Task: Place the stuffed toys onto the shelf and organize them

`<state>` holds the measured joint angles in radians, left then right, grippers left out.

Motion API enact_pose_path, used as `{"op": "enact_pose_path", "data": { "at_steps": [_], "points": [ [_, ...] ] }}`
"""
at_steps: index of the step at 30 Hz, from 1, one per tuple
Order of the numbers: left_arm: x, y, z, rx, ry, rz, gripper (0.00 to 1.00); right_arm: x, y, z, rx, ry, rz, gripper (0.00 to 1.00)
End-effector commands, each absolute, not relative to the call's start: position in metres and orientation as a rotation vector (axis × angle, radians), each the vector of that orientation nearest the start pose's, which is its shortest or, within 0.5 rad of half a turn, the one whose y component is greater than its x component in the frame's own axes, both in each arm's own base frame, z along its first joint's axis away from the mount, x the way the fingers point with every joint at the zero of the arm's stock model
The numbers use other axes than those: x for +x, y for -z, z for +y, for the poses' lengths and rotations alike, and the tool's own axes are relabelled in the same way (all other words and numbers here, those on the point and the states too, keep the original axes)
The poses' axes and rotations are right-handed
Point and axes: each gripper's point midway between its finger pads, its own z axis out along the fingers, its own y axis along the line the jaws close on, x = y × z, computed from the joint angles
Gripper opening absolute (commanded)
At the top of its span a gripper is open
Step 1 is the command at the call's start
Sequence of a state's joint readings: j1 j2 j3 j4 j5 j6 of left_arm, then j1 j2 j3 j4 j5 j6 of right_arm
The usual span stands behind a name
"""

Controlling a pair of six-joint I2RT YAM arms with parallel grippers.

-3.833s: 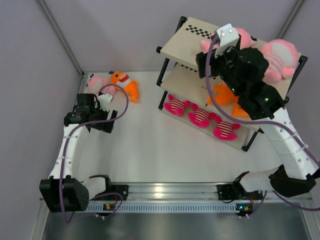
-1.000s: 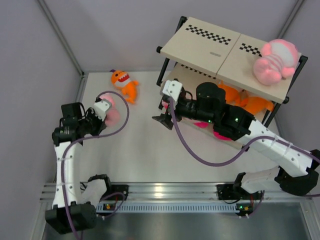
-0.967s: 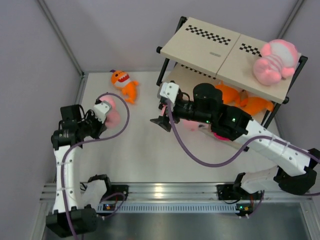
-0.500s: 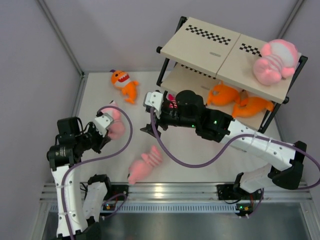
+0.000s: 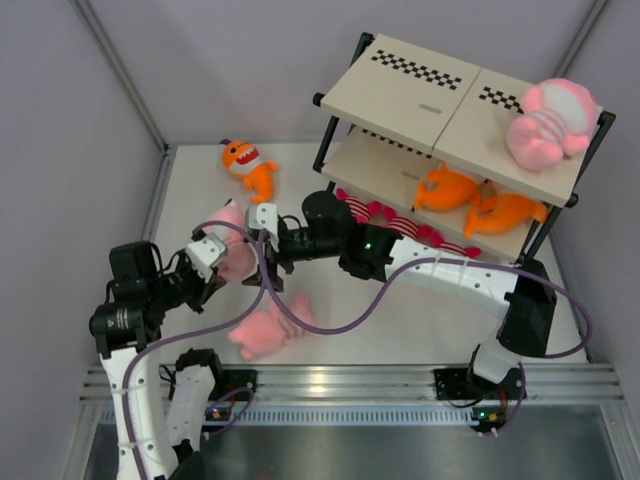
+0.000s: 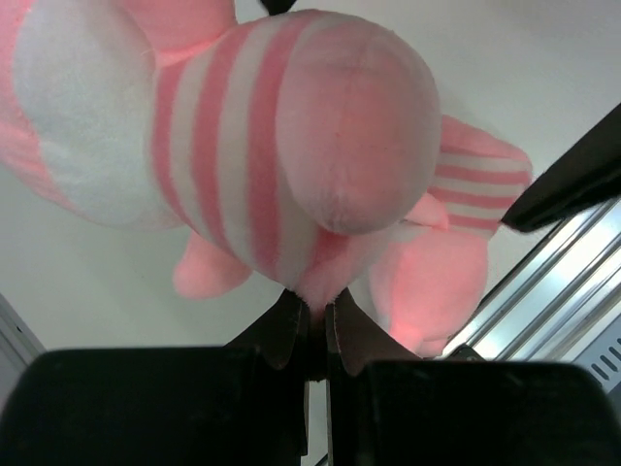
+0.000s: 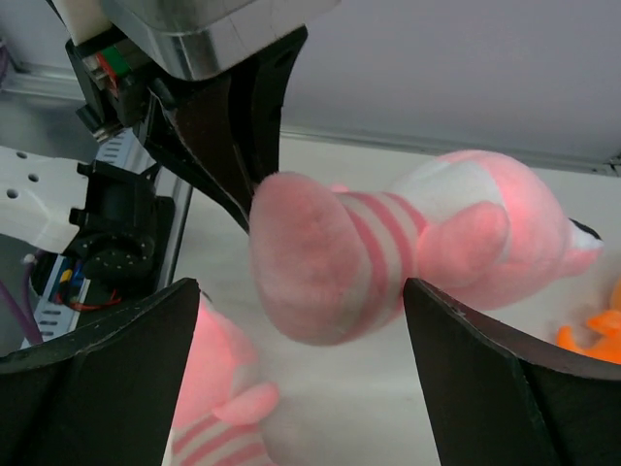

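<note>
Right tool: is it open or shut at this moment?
Open: the right tool shows fingers wide apart in its wrist view, the pink striped plush, pinched by the left tool, seen between them.

Your non-task items: white bench (image 5: 420, 335), matte top. Aluminium rail (image 5: 340, 378) along bench's near edge. Grey wall panels (image 5: 220, 60) behind, both sides.
</note>
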<state>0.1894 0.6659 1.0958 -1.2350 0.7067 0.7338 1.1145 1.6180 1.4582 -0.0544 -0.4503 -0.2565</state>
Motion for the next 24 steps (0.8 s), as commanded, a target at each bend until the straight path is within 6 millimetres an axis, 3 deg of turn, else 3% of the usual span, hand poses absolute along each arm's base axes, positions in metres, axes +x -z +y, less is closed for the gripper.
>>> {"op": "enact_pose_path", "data": {
  "at_steps": [1,5,7,8,9,11,12,15,22,24],
  "points": [
    [0.160,-0.269,-0.071,0.911,0.335,1.903,0.00,0.140,-0.363,0.510,-1.391,-1.114,0.999,0.86],
    [0.159,-0.275,-0.070,0.902,0.314,1.893,0.00,0.142,-0.355,0.530,-1.399,-1.170,1.032,0.83],
    [0.157,-0.277,-0.071,0.900,0.313,1.882,0.00,0.141,-0.355,0.537,-1.395,-1.187,1.026,0.72],
    [0.156,-0.279,-0.071,0.904,0.305,1.873,0.00,0.140,-0.354,0.539,-1.394,-1.193,1.030,0.65],
    [0.155,-0.280,-0.071,0.907,0.300,1.867,0.00,0.139,-0.352,0.541,-1.395,-1.196,1.033,0.47],
    [0.154,-0.282,-0.072,0.902,0.296,1.864,0.00,0.138,-0.349,0.540,-1.396,-1.196,1.049,0.31],
    [0.154,-0.282,-0.071,0.897,0.293,1.864,0.00,0.138,-0.349,0.538,-1.392,-1.191,1.053,0.18],
    [0.151,-0.285,-0.074,0.902,0.299,1.852,0.00,0.139,-0.349,0.526,-1.368,-1.163,1.066,0.00],
    [0.152,-0.291,-0.072,0.880,0.291,1.854,0.00,0.151,-0.354,0.510,-1.273,-1.099,1.124,0.00],
    [0.152,-0.292,-0.071,0.869,0.283,1.858,0.06,0.156,-0.353,0.507,-1.242,-1.085,1.147,0.00]
  ]
}}
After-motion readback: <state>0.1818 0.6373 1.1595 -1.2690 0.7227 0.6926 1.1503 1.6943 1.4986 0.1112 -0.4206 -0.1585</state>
